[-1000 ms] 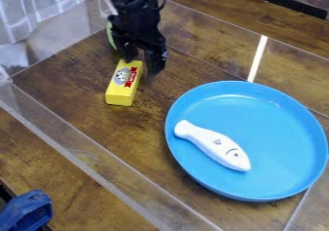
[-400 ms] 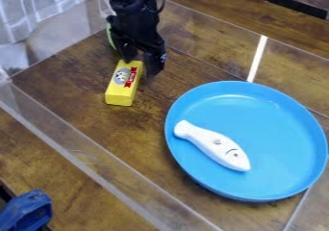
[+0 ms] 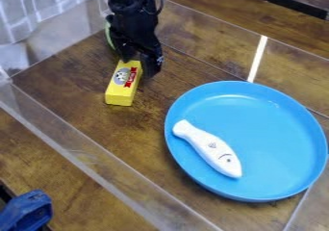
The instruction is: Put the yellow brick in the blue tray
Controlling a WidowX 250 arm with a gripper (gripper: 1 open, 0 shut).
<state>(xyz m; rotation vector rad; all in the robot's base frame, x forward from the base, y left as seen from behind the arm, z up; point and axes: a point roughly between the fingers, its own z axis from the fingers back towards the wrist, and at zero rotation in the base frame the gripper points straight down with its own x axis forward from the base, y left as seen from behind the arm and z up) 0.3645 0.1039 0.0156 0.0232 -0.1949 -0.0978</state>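
1. Since the earlier frames, the white fish (image 3: pixel 209 147) in the dish has shifted, a little down and to the left; your arm has shifted slightly left, and the brick sits where it was.
2. At the bottom left corner, a dark blue object (image 3: pixel 22 213) is cut off by the frame edge, and you cannot tell what it is.
3. At the left edge, a clear plastic wall (image 3: pixel 77 156) runs diagonally across the wooden table (image 3: pixel 90 129); it is see-through and shows mainly by its bright edges.
4. At the top left, a pale checked cloth (image 3: pixel 19 13) is partly cropped.
5. Left of centre lies the yellow brick (image 3: pixel 123 82), flat on the table and pointing up toward your arm. Its top face carries a white-and-red picture label, too small to read.
6. Your gripper (image 3: pixel 134 60) points nearly straight down at the brick's far end. Its black fingers stand apart and are not clamped on anything. They hide the brick's far tip, so you cannot tell whether they touch it.
7. A green object (image 3: pixel 111 27) peeks out behind the arm, mostly hidden.
8. On the right sits the blue tray (image 3: pixel 290 115), round and shallow, well apart from the brick. The fish lies inside it, toward its left side, head lower right.
9. A white glare streak (image 3: pixel 260 57) crosses the table above the tray.
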